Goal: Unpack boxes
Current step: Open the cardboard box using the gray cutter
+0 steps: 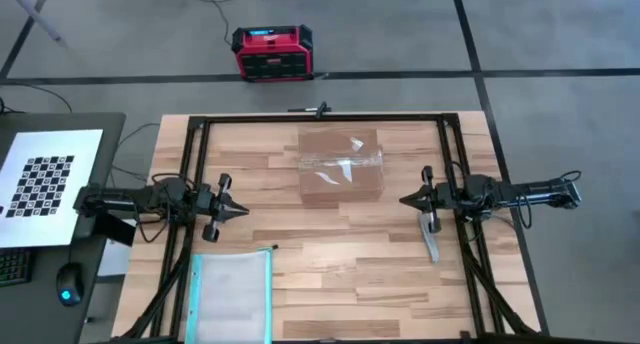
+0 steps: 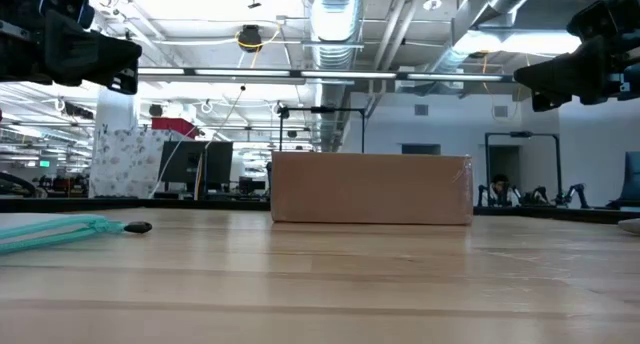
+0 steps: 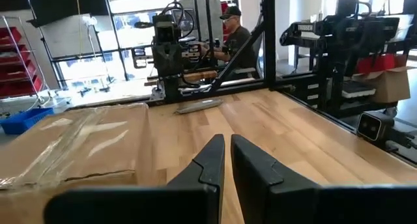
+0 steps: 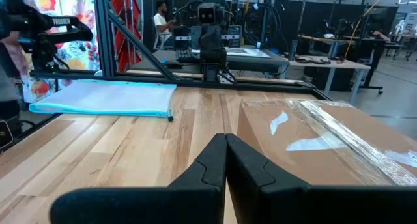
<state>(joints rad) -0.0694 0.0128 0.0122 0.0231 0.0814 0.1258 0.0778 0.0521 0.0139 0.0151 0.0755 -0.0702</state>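
Taped cardboard box (image 1: 341, 165) sits unopened on wooden table (image 1: 370, 254), both arms idle at the sides.
Box is at table's far-center, flaps flat, clear tape strip (image 1: 345, 162) running across the top, nothing touching it. Left gripper (image 1: 243, 211) hangs above the table at left, fingers pinched nearly together, empty, tip toward center. Right gripper (image 1: 404, 199) hangs at right, fingers fully together, empty, pointing toward the left one. Grey tool (image 1: 432, 241) lies on table below right gripper. Clear teal-edged pouch (image 1: 232, 297) at near-left edge. Red and black case (image 1: 272, 52) on floor beyond table.
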